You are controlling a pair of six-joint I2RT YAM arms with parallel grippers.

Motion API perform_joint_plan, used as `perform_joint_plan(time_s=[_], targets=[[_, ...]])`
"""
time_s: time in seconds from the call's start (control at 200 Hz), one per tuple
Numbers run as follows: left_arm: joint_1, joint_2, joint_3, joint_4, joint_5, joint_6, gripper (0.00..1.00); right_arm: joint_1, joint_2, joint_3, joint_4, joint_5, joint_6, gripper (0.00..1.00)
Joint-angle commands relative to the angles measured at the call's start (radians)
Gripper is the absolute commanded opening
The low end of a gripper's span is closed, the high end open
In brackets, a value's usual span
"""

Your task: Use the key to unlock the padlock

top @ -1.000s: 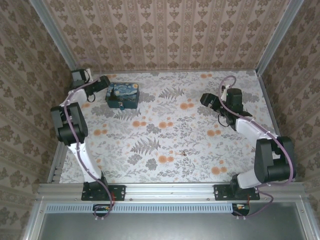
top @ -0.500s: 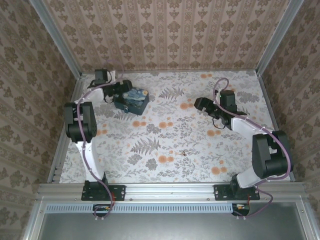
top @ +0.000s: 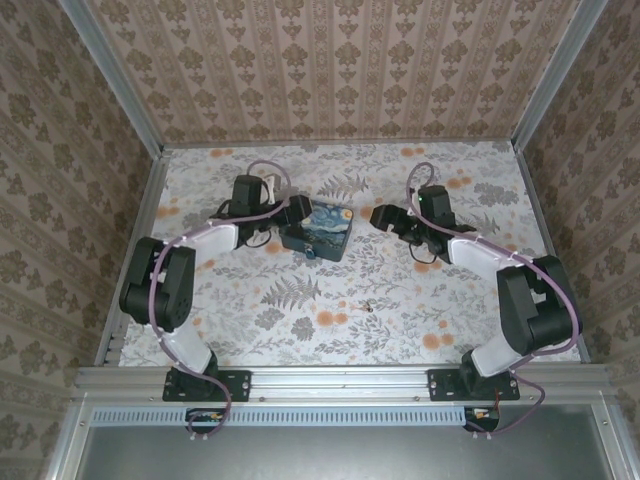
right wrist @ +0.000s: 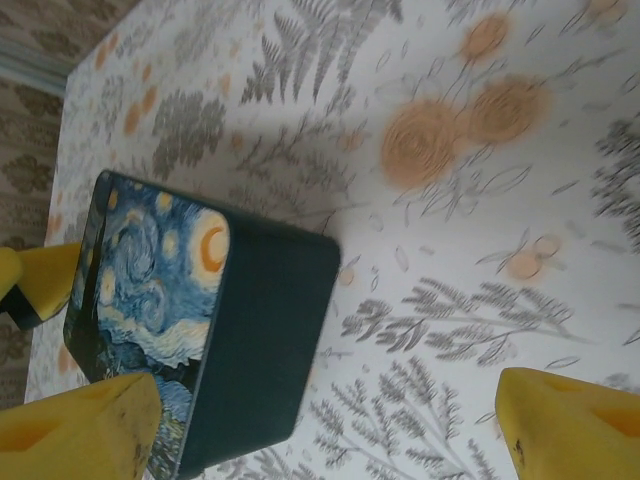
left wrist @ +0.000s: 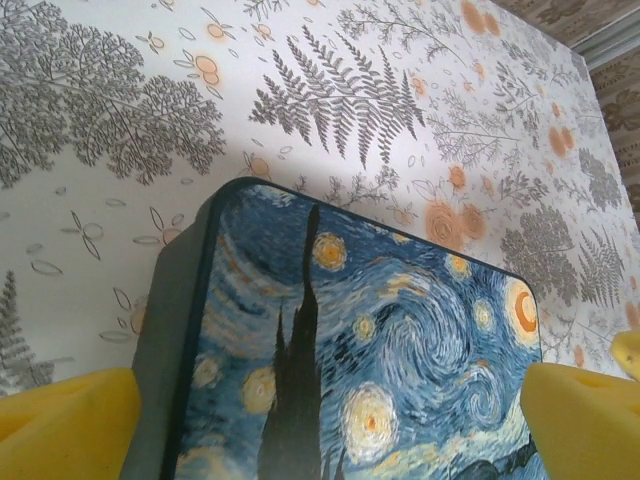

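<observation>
- step in hand (judgement): staging. the lock is being presented and the key is not yet picked up, so no unlocking has begun.
- left claw: spread to full width astride the tin box. in the wrist view both yellow pads look to lie against its sides, so i read it as a wide hold on the box.
- right claw: pads wide apart with nothing between them but the surface. it sits just beside the box's right end.
- padlock: a tiny teal speck on the box's near side, mid-surface. the shackle and keyhole are too small to make out.
- key: a thin dark-brown sliver lying flat on the surface, nearer the arm bases than the box and well apart from both claws.
- next move (judgement): the right claw goes down to the key. it needs a fine fingertip pinch on a flat thing, which could slip or skate.
- risk (judgement): the keyhole's facing is unknown, so alignment will be fussy.
</observation>
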Motion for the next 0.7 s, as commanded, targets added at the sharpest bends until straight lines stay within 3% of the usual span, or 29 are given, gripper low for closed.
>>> perform_joint_plan(time_s=[0.0, 0.23, 0.695], targets=[[0.013, -0.036, -0.03, 0.068, -0.091, -0.044, 1.0, 0.026, 0.019, -0.006, -0.019, -0.01, 0.027, 0.88], [0.005, 0.004, -0.021, 0.091, -0.054, -0.058, 1.0, 0.058, 0.1, -0.009, 0.073, -0.05, 0.105, 0.8], [-0.193, -0.059, -0.118, 0.17, -0.13, -0.145, 1.0, 0.094, 0.23, 0.102, 0.173, -0.128, 0.205, 0.54]])
